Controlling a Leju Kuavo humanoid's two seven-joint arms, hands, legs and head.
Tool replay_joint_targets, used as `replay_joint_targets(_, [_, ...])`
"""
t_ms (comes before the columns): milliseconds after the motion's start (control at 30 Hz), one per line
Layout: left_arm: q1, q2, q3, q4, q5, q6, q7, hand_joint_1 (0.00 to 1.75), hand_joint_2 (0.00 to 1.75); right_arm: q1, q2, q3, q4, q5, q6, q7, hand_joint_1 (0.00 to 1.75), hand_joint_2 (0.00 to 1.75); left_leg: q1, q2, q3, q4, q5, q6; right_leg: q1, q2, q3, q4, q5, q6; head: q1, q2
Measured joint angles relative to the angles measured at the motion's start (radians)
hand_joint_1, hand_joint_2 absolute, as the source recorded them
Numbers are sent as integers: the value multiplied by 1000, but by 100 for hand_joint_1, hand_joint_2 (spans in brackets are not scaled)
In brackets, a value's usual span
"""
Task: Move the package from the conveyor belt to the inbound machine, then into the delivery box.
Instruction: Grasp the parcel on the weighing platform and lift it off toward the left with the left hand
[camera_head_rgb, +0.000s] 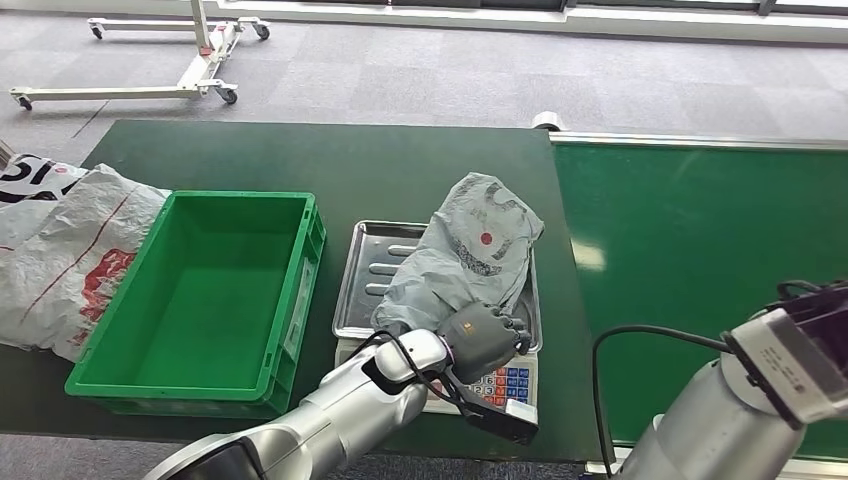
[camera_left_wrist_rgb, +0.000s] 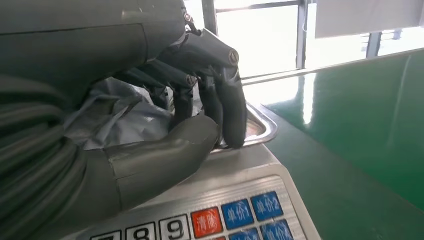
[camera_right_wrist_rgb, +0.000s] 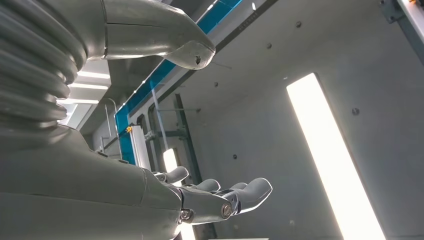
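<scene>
A: We start at the left hand (camera_head_rgb: 487, 338). Its fingers (camera_left_wrist_rgb: 231, 112) curl over the near end of the grey package (camera_head_rgb: 462, 262), thumb beneath, fingertips touching the rim of the steel pan (camera_head_rgb: 362, 270). From the left wrist view we read that as a grip on the bag's near edge.

B: Agreed, we see grey film bunched between thumb and fingers there. And the right hand (camera_right_wrist_rgb: 220, 197)?

A: We see it in the right wrist view, turned up toward the ceiling lights, fingers spread apart and holding nothing. In the head view, the silver forearm sits at the near right corner, over the conveyor belt (camera_head_rgb: 700, 260).

B: So where do we put the package?

A: It lies on the pan of the scale (camera_head_rgb: 500, 385), crumpled, stretching from the near edge of the pan toward its far right corner. A red dot shows on its upper face. The scale's keypad, with blue and red keys, faces the near edge of the bench (camera_head_rgb: 300, 155).

B: And outward from there?

A: Just beside the scale on the left stands the green crate (camera_head_rgb: 215, 300). Further left, at the bench's left edge, we see a white sack (camera_head_rgb: 60, 260) with red and black print. The green belt runs along the bench's right side. On the carpet beyond the far edge stands a white wheeled frame (camera_head_rgb: 190, 60).
</scene>
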Motion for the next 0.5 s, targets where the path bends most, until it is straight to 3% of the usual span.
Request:
replay_joint_targets(267, [-2, 2, 18, -35, 86, 63, -76, 175, 175, 19, 0, -2, 0, 10, 0, 0, 0, 175, 0, 0, -2, 0, 0, 0, 0, 0, -1, 0, 0, 0, 0, 0])
replay_joint_targets(500, [8, 15, 100, -178, 214, 191, -121, 175, 175, 42, 0, -10, 0, 10, 0, 0, 0, 175, 0, 0, -3, 0, 0, 0, 0, 0, -2, 0, 0, 0, 0, 0])
